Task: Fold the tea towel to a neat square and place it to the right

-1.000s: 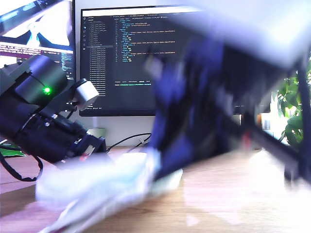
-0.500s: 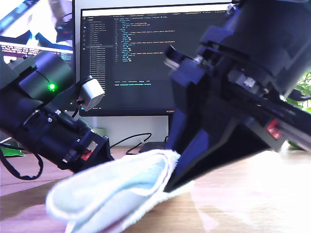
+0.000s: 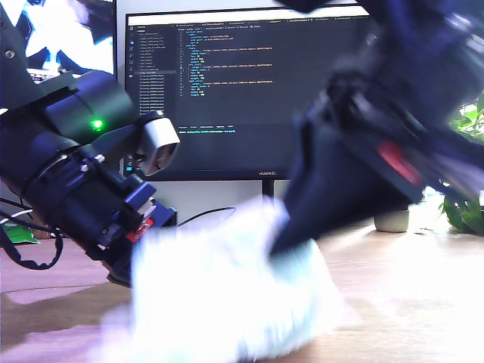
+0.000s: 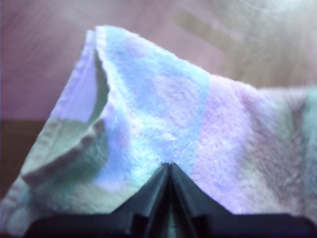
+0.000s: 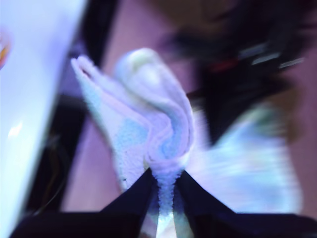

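towel (image 3: 227,295) lifted higher vs prior | 1 towel, 2 claws | first claw (image 4: 169,171) + second claw (image 5: 166,181) both pinching it

My first gripper (image 4: 169,171): jaws pressed together, pinching tea towel (image 4: 163,114). My second gripper (image 5: 166,181): jaws clamped on towel fold.

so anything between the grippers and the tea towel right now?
Nothing visible. My first gripper and my second gripper are each closed directly on the tea towel, with cloth pinched between the jaws.
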`<state>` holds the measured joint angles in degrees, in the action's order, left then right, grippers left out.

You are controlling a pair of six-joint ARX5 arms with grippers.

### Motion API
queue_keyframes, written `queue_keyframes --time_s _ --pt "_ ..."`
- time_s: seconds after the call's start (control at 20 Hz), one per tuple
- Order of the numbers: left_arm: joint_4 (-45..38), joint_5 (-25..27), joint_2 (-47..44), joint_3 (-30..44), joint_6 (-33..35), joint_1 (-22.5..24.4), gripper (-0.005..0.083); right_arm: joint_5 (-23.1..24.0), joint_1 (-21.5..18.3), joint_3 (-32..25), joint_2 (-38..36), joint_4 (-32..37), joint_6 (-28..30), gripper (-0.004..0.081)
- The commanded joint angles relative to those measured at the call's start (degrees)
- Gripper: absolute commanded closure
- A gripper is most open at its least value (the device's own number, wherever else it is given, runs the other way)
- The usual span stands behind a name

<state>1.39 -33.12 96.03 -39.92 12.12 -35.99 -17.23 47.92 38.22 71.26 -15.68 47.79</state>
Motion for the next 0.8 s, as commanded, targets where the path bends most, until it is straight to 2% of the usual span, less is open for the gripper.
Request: queue_keyframes --time_s 0.0,0.2,0.35,0.75 --pt "5.29 1.01 3.82 3.19 -0.13 -1.81 0.0797 -0.42 -1.97 1.03 0.24 1.27 -1.53 0.0782" --pt "8.61 0.0 3.82 0.98 0.07 -2.49 0.0797 -0.42 -5.95 1.03 0.39 2.36 -3.08 0.0783" --pt "9.25 -1.97 3.82 0.35 0.31 -2.82 0.0797 -0.39 -7.37 1.03 1.2 2.91 -4.04 0.0783" --pt "9.27 -2.47 3.82 0.28 0.28 -3.13 0.0797 -1.7 -7.45 1.03 10.91 8.48 -5.03 0.0783"
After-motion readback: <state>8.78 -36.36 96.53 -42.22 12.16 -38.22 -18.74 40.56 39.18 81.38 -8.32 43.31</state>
